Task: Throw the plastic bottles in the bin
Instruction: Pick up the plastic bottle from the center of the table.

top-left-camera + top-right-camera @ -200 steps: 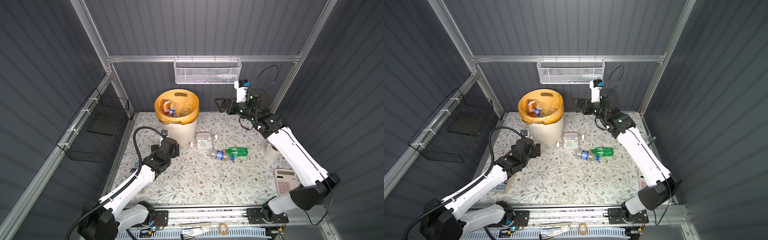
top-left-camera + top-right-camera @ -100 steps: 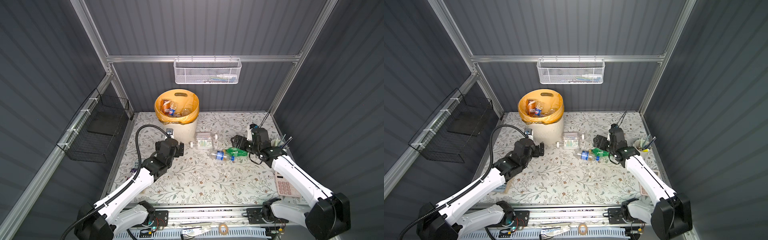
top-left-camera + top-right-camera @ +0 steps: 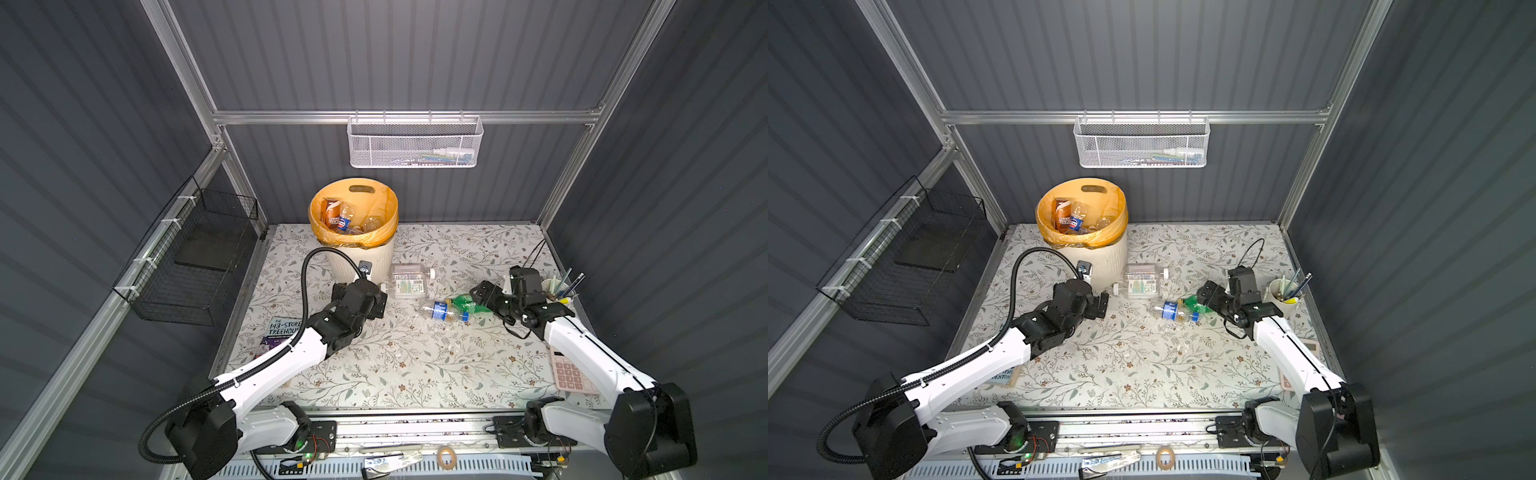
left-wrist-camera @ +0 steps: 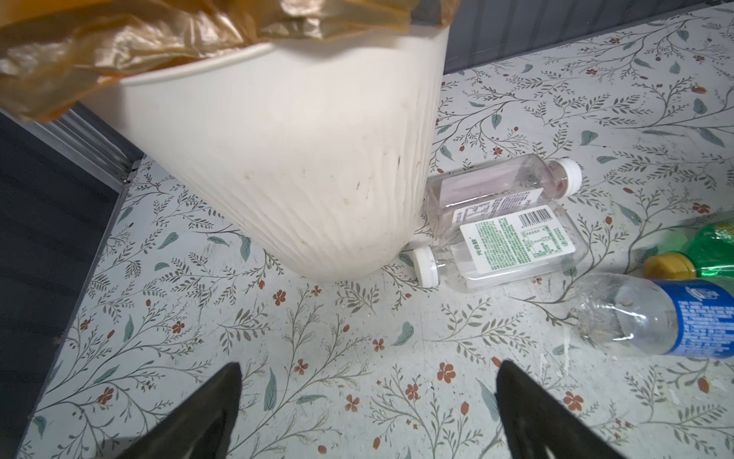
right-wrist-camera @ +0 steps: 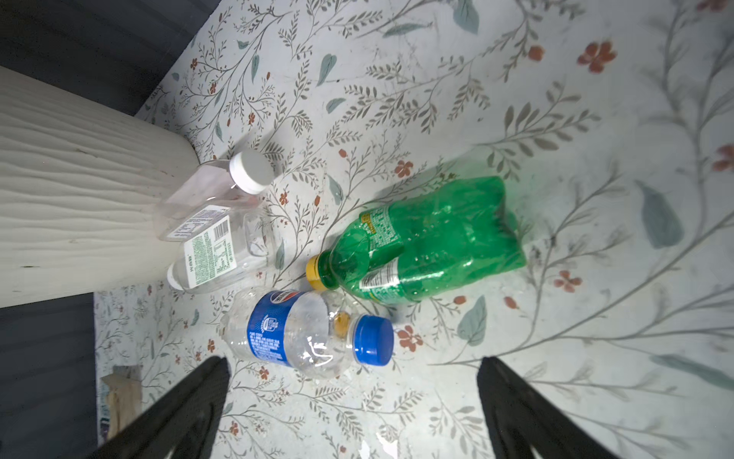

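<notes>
The bin [image 3: 360, 261], cream and ribbed with an orange bag, stands at the back and holds some plastic bottles [image 3: 340, 217]. On the table lie two clear white-capped bottles [image 3: 409, 283] against its base, a blue-labelled bottle [image 3: 441, 311] and a crushed green bottle [image 3: 468, 304]. My left gripper [image 3: 377, 303] hovers open just left of the clear bottles [image 4: 512, 246], holding nothing. My right gripper [image 3: 482, 294] hangs open at the green bottle's [image 5: 429, 242] right end, with the blue-labelled bottle [image 5: 302, 330] just ahead of its fingertips.
A white mesh basket [image 3: 415, 143] hangs on the back wall and a black wire basket [image 3: 195, 257] on the left wall. A book [image 3: 282, 332] lies under my left arm. A pen cup [image 3: 555, 286] and a pink calculator [image 3: 571, 372] sit along the right edge.
My right arm swung down from high at the back wall to the green bottle on the table. My left arm moved right towards the clear bottles beside the bin.
</notes>
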You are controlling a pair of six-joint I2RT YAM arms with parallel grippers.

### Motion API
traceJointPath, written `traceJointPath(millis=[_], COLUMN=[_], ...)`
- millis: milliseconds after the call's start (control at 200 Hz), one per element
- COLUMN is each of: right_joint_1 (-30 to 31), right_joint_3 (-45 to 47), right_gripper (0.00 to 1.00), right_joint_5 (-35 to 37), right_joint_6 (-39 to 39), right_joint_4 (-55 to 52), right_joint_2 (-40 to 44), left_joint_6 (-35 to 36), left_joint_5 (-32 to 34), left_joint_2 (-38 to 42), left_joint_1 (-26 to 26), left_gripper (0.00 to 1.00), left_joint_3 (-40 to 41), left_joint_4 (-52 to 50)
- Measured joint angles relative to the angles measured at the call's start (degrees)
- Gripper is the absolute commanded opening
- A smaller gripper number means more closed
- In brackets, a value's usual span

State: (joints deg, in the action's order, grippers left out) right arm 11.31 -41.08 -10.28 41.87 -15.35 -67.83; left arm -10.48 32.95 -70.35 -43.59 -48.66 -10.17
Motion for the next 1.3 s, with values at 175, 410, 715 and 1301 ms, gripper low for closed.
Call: traceJointPath(millis=[175,410,715,1301], right_joint_1=[5.3,12.7,17.7,24.1], right_joint_3=[1.3,-11.3,-24.0,-33.5], right_gripper=[0.99,0.99,0.99,0.94], right_joint_5=[0.1,3.1,4.5,12.4], right_joint_6=[0.9,-14.7,-37.5,-56.3], right_joint_4=[0.3,-5.6,-17.5,-26.6], right_joint_2=[-0.2,-8.8,-19.6,-34.8], left_joint_6=[0.5,0.7,0.6,-2.2], left_joint_5=[0.0,0.0,1.2,6.1], left_joint_2=[-0.4,-0.7,0.4,7.1], left_joint_1=[0.0,0.0,0.0,0.2], left_gripper=[1.00,1.00,1.00,1.00], left_joint_3=[0.0,-0.1,0.0,3.5], left_joint_4=[0.0,0.0,-0.1,-1.3])
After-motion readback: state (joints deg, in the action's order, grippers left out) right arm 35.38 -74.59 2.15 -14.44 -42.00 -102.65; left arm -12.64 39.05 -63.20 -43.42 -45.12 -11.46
